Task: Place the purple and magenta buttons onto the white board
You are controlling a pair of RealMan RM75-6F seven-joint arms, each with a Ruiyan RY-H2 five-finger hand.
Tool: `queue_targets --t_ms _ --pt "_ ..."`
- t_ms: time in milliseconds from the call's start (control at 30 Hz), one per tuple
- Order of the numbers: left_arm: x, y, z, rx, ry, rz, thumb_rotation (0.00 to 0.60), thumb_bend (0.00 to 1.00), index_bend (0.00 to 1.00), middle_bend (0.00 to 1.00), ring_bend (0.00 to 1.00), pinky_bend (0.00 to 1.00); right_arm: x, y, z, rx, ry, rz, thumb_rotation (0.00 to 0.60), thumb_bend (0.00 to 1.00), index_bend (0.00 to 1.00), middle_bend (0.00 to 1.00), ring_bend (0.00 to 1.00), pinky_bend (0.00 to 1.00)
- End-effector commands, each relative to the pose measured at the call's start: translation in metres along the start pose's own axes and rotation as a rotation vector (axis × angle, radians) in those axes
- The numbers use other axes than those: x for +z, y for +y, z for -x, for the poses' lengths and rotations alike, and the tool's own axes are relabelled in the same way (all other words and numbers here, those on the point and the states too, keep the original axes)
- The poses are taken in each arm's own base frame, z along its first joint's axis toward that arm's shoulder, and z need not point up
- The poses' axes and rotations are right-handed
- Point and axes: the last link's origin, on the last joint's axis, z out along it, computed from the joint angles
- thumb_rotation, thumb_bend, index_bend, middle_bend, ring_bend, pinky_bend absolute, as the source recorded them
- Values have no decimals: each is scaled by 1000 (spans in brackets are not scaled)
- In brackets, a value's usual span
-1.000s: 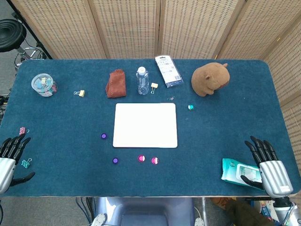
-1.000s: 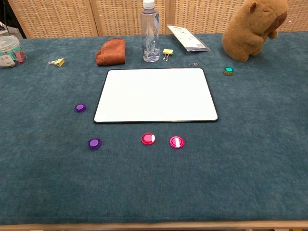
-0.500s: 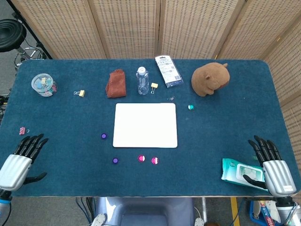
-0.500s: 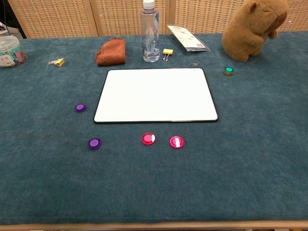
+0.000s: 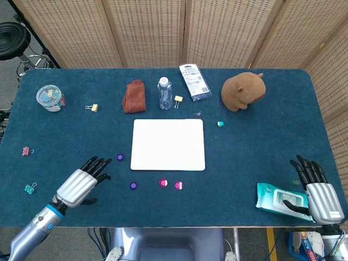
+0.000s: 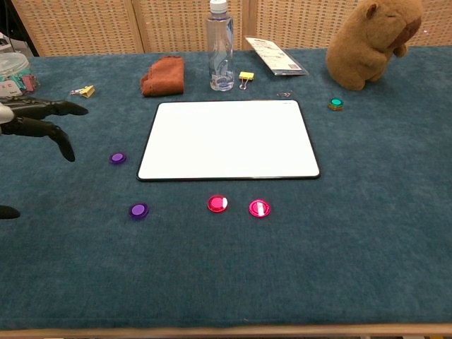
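A: Board?
B: White board [image 5: 168,144], rectangular, dark-edged, flat at table centre, bare.
A: Buttons?
B: Two purple buttons [image 5: 120,157] [image 5: 133,185], round, left of the board. Two magenta buttons [image 5: 163,183] [image 5: 179,185], side by side just before its near edge.

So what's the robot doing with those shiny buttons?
Nothing is picked up yet. The left robot hand is open, reaching toward the two round purple buttons left of the flat white board. The two magenta buttons lie in front of it. The right robot hand rests open by a green wipes packet.
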Motion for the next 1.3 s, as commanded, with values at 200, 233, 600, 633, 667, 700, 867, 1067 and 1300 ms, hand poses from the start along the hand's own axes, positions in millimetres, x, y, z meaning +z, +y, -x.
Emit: queue_targets --t_ms 200,233,600,633,667,700,867,1067,1300 --pt "43 35 7 4 -61 23 600 229 360 0 0 0 2 2 1 4 -10 9 600 0 0 0 0 0" --pt "45 37 8 4 -64 20 600 231 361 0 0 0 2 3 1 4 -12 10 600 0 0 0 0 0" --pt "67 53 24 21 -97 -7 600 267 402 0 0 0 4 6 2 9 -23 27 600 0 0 0 0 0" --pt "68 54 25 21 -99 -7 600 267 405 0 0 0 4 6 2 10 -24 27 600 0 0 0 0 0" --pt "70 55 26 22 -100 -9 600 268 408 0 0 0 4 6 3 11 -25 28 600 0 0 0 0 0" --pt "71 56 27 23 -100 -10 600 269 411 0 0 0 4 6 2 11 -25 28 600 0 0 0 0 0" --pt "77 57 35 40 -90 -41 600 276 422 0 0 0 5 8 1 16 -24 36 600 0 0 0 0 0" --pt "81 58 37 33 -91 -53 600 288 423 0 0 0 4 8 1 17 -30 37 600 0 0 0 0 0" --pt "86 60 41 24 -107 -46 600 288 423 0 0 0 5 9 0 18 -32 45 600 0 0 0 0 0"
